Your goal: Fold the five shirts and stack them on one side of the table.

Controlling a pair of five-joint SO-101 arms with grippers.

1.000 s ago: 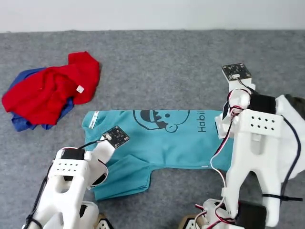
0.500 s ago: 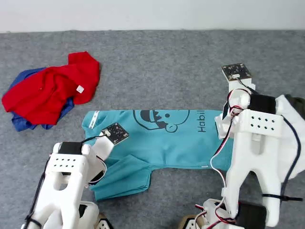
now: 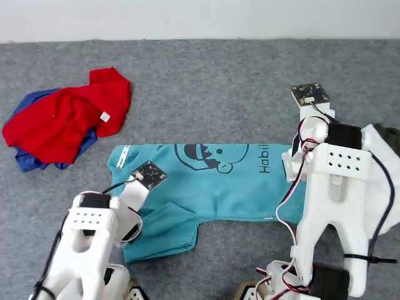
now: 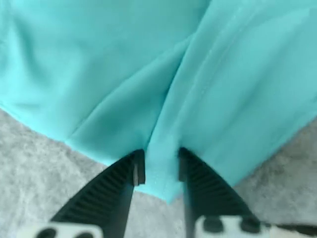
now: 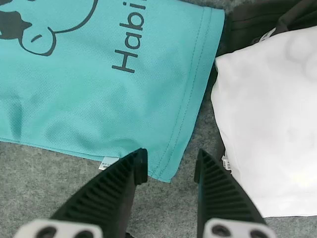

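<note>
Left wrist view: left gripper [image 4: 159, 166], jaws narrowly apart, straddles a sleeve fold of the teal shirt [image 4: 148, 74] spread on the table [image 3: 250, 75]; right wrist view: right gripper [image 5: 168, 166], jaws apart, hovers over its hem corner, beside a white shirt [image 5: 267, 124].

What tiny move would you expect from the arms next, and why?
Probably the left pincer closes. Its fingers stand apart on either side of a fold at the teal shirt's sleeve edge, so pinching there would likely secure the sleeve for folding inward. The right pincer hangs open over the hem corner, beside the white shirt.
</note>
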